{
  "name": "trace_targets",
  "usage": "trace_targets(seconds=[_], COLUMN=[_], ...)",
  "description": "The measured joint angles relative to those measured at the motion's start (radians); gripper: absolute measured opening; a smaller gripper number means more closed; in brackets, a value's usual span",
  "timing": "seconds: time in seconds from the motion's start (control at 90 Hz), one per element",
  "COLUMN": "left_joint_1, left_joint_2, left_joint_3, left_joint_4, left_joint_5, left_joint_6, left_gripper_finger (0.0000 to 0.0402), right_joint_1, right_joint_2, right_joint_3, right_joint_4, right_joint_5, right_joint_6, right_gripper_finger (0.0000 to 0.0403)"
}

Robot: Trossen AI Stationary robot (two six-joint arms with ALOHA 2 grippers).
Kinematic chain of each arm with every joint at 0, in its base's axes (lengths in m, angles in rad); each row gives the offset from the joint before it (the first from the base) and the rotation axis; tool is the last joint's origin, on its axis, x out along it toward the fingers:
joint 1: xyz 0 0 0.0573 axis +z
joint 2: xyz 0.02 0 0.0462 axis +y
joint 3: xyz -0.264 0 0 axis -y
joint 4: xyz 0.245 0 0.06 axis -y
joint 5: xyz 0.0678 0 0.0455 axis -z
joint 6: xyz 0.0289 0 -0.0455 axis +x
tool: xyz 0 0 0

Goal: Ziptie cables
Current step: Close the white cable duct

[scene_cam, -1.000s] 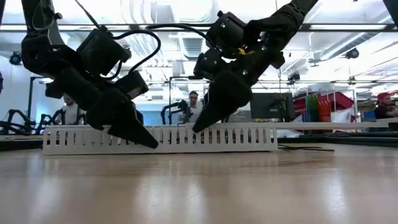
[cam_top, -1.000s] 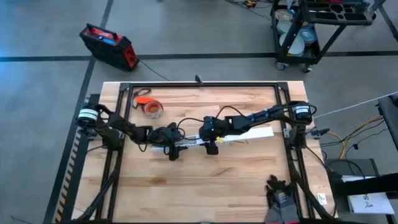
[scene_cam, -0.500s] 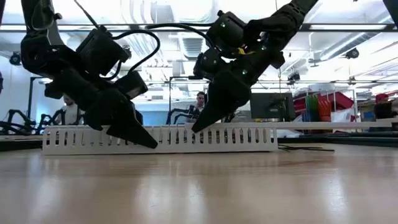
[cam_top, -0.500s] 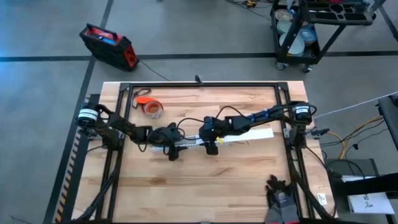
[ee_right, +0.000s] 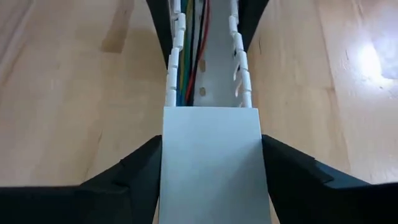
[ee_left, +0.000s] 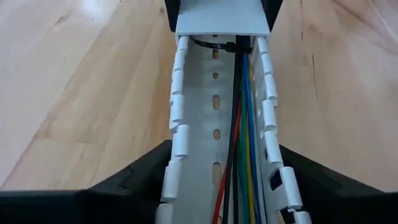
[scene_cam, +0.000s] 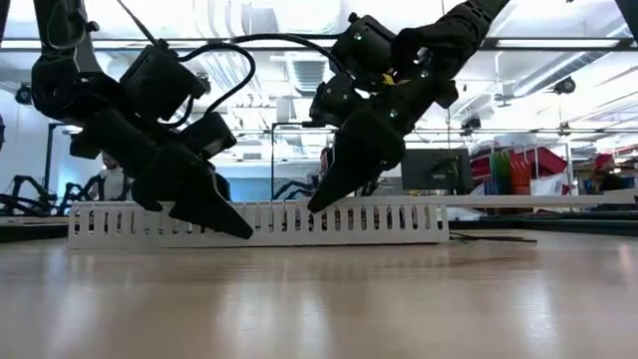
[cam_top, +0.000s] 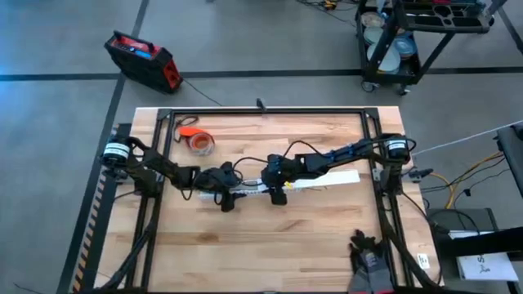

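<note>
Wooden table [scene_cam: 319, 299], bare boards in front, seen level from its near edge. Beyond them a long white slotted channel [scene_cam: 259, 221] lies flat across the table, its toothed wall facing the viewer.

Left gripper [scene_cam: 224, 221]: comes down at a slant onto the channel's left half, fingertips at the channel's wall. In the left wrist view its two dark fingers [ee_left: 134, 180] stand apart, one on each side of the channel [ee_left: 214, 118], close against the slotted walls. Whether they press the walls cannot be told.

Right gripper [scene_cam: 324, 199]: slants down onto the channel a little farther along, tips at the top of the toothed wall. In the right wrist view its fingers [ee_right: 134, 171] likewise straddle the channel, here over the part closed by a flat white cover [ee_right: 211, 162]; they lie beside the cover's edges. Contact cannot be confirmed.

The cables [ee_left: 239, 149]: red, dark, green, blue and yellow wires run lengthwise inside the open channel, gathered toward one wall, and pass under the cover. The same wires show past the cover in the right wrist view [ee_right: 189, 43].

The ziptie [ee_left: 211, 45]: a thin dark strip crosses the channel floor just before the cover's edge and meets the wires there.

From above, both grippers [cam_top: 225, 196] [cam_top: 278, 192] sit on the channel [cam_top: 327, 178] near the table's middle, facing one another. An orange tape roll [cam_top: 198, 143] lies well apart, toward the far left corner. Workshop benches and screens fill the room behind.
</note>
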Motion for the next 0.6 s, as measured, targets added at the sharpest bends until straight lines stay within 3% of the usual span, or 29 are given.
trace_targets(seconds=[0.111, 0.256, 0.6], left_joint_1=[0.002, 0.005, 0.007], left_joint_2=[-0.001, -0.001, 0.0], left_joint_3=[-0.001, -0.006, 0.003], left_joint_4=[-0.003, -0.001, 0.045], left_joint_5=[-0.001, 0.003, -0.001], left_joint_6=[0.001, 0.011, -0.002], left_gripper_finger=[0.0217, 0.0219, 0.0219], right_joint_1=[-0.003, 0.002, 0.002], right_joint_2=[0.001, 0.001, 0.001], right_joint_3=[0.0, 0.001, -0.001], right_joint_4=[0.004, -0.004, 0.004], right_joint_5=[-0.068, -0.081, -0.028], right_joint_6=[-0.029, -0.045, 0.01], right_gripper_finger=[0.0227, 0.0222, 0.0224])
